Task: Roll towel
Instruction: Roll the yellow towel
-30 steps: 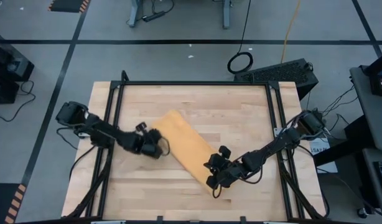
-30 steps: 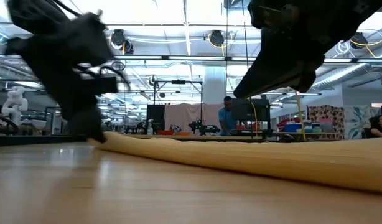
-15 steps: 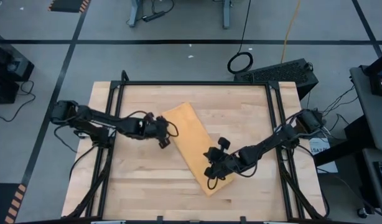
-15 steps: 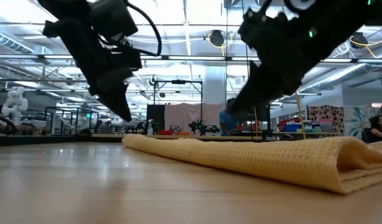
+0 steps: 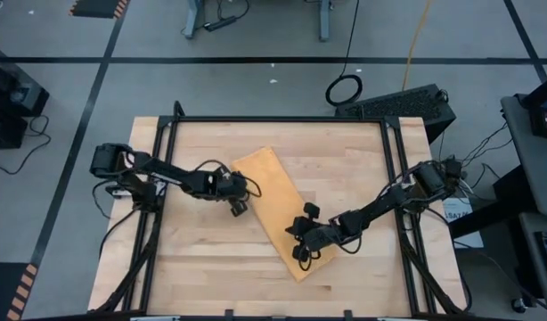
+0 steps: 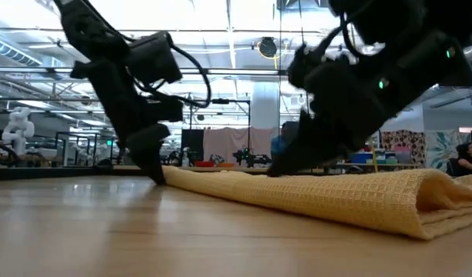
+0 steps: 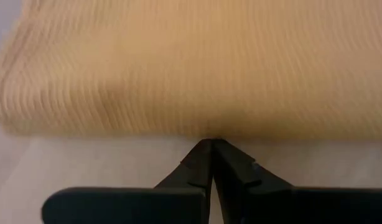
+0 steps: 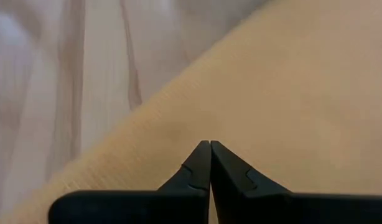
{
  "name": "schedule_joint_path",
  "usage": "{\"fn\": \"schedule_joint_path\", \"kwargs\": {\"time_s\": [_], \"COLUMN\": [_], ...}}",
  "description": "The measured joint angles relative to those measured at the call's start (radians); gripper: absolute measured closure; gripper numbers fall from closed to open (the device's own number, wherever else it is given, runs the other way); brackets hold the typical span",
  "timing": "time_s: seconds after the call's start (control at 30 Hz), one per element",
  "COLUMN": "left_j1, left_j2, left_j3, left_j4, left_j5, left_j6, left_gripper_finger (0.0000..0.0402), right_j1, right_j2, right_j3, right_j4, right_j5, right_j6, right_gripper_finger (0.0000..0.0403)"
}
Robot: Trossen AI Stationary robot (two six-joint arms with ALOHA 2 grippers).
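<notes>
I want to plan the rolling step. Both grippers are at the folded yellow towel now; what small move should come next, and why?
Probably keep the left gripper shut and push the towel edge it touches, to turn the towel straight. Both the left and the right gripper are shut and hold nothing, and the towel still lies flat on the table, unrolled.

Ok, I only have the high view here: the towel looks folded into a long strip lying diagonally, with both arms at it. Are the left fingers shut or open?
Observer: Shut. In the left wrist view the left gripper has its tips together, right at the towel's folded edge, nothing pinched between them.
Operator: And the right one?
Observer: The right gripper is shut too, tips over the towel's top surface, near its edge with the wooden table.
Operator: How thick is the fold?
Observer: From the low view, the near end of the towel shows stacked layers with a rounded fold, lying low on the table.
</notes>
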Motion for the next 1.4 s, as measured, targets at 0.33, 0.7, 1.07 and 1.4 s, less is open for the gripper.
{"fn": "schedule_joint_path", "kwargs": {"time_s": [0.33, 0.7, 1.07, 1.4], "left_j1": [0.135, 0.153, -0.074, -0.065], "left_j2": [0.015, -0.088, -0.020, 0.166], "left_j3": [0.072, 0.155, 0.109, 0.114], "left_j4": [0.211, 0.040, 0.142, 0.177], "left_j5": [-0.032, 0.009, 0.031, -0.037], "left_j6": [0.180, 0.187, 0.106, 0.064], "left_gripper_finger": [0.0382, 0.0382, 0.0382, 0.0382], "right_j1": [0.009, 0.000, -0.013, -0.006], "right_j2": [0.135, 0.124, -0.107, -0.076], "right_j3": [0.007, 0.003, 0.004, -0.008], "right_j4": [0.188, 0.298, 0.095, -0.062], "right_j5": [0.009, 0.198, 0.155, 0.050], "right_j6": [0.226, 0.259, -0.140, 0.028], "right_gripper_finger": [0.0403, 0.0403, 0.0403, 0.0403]}}
